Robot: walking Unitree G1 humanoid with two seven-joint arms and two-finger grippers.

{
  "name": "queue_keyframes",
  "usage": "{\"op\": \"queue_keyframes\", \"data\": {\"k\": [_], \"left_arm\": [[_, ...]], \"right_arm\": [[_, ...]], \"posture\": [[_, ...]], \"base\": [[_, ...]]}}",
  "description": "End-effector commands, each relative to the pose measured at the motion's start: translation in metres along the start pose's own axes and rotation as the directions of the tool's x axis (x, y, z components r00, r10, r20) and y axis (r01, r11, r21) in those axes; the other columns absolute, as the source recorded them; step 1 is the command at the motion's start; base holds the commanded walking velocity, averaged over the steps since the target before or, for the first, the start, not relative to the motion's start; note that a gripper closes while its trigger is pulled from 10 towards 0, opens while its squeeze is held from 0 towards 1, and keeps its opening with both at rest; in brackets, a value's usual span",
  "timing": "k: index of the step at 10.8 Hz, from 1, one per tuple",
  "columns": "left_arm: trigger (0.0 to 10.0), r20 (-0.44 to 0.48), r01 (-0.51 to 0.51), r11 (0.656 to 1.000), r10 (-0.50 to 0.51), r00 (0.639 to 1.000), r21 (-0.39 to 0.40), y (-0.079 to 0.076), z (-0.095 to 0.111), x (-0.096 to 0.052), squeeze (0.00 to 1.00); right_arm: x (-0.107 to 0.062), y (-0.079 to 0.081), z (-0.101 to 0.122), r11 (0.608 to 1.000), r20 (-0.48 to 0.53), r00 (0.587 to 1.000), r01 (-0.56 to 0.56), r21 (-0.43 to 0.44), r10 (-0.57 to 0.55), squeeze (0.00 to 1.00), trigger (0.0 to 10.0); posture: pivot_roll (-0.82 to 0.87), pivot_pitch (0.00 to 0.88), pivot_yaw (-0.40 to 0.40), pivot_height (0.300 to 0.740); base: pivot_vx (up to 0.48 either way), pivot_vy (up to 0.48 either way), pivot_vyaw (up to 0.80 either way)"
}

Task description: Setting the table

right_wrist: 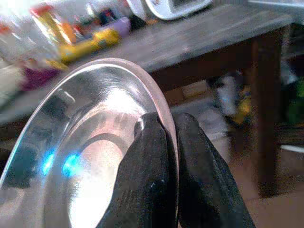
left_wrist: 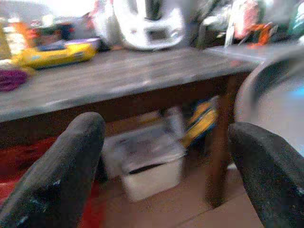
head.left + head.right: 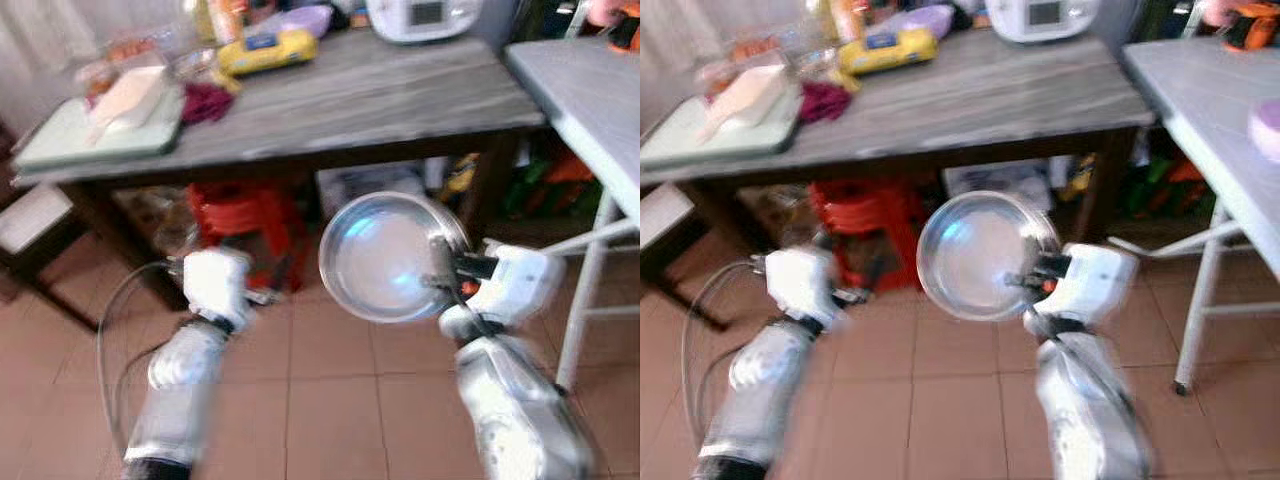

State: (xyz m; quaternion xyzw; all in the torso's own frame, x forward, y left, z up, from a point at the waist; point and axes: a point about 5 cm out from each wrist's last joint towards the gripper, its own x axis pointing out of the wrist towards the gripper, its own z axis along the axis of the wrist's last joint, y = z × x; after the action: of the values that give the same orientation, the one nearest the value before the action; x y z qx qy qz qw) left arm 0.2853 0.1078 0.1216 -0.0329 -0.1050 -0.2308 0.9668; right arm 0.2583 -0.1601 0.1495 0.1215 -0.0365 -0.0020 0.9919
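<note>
We are seeing two silver arms, blurred in both eye views. Each is ending in a boxy white wrist block, and a darker band is showing just behind each block where the forearm is narrowing. A thin grey cable (image 3: 108, 330) is looping out beside the left forearm and curving back toward the wrist. The left tool (image 2: 166, 156) is showing two long, rounded black fingers with a matte, slightly scuffed surface. The right tool (image 1: 167, 142) is showing the same two black fingers (image 1: 142, 190), thick and softly tapered toward the tips. On the right wrist block we are making out a small orange-red spot near the black mount.
</note>
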Motion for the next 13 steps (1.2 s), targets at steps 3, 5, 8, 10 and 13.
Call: {"op": "queue_keyframes", "data": {"k": [3, 5, 8, 10, 13], "left_arm": [[10.0, -0.026, -0.046, 0.999, 0.047, 0.999, 0.026, 0.0154, -0.0027, -0.0099, 0.00], [10.0, -0.027, -0.042, 0.999, 0.043, 0.999, 0.023, 0.0136, -0.0031, -0.0090, 0.00], [10.0, -0.026, -0.034, 0.999, 0.034, 0.999, 0.023, 0.0126, -0.0036, -0.0080, 0.00], [10.0, -0.023, -0.031, 0.999, 0.031, 0.999, 0.022, 0.0120, -0.0037, -0.0072, 0.00], [10.0, -0.023, -0.029, 0.999, 0.029, 0.999, 0.020, 0.0112, -0.0039, -0.0074, 0.00]], "right_arm": [[0.0031, 0.0163, 0.0035, 0.998, 0.023, 0.998, -0.054, 0.020, 0.054, 0.00, 10.0], [0.0034, 0.0149, 0.0035, 0.998, 0.024, 0.998, -0.052, 0.019, 0.051, 0.00, 10.0], [0.0040, 0.0149, 0.0036, 0.999, 0.026, 0.998, -0.049, 0.016, 0.049, 0.00, 10.0], [0.0051, 0.0150, 0.0036, 0.999, 0.028, 0.998, -0.050, 0.012, 0.050, 0.00, 10.0], [0.0051, 0.0143, 0.0039, 0.999, 0.031, 0.999, -0.044, 0.015, 0.043, 0.00, 10.0]], "posture": [[-0.10, 0.094, 0.127, 0.740], [-0.10, 0.093, 0.127, 0.740], [-0.10, 0.090, 0.127, 0.740], [-0.10, 0.086, 0.125, 0.740], [-0.10, 0.086, 0.125, 0.740]], "base": [[0.342, 0.000, 0.27], [0.343, 0.000, 0.41], [0.390, 0.000, 0.00], [0.480, 0.000, 0.46], [0.480, 0.000, 0.33]]}}
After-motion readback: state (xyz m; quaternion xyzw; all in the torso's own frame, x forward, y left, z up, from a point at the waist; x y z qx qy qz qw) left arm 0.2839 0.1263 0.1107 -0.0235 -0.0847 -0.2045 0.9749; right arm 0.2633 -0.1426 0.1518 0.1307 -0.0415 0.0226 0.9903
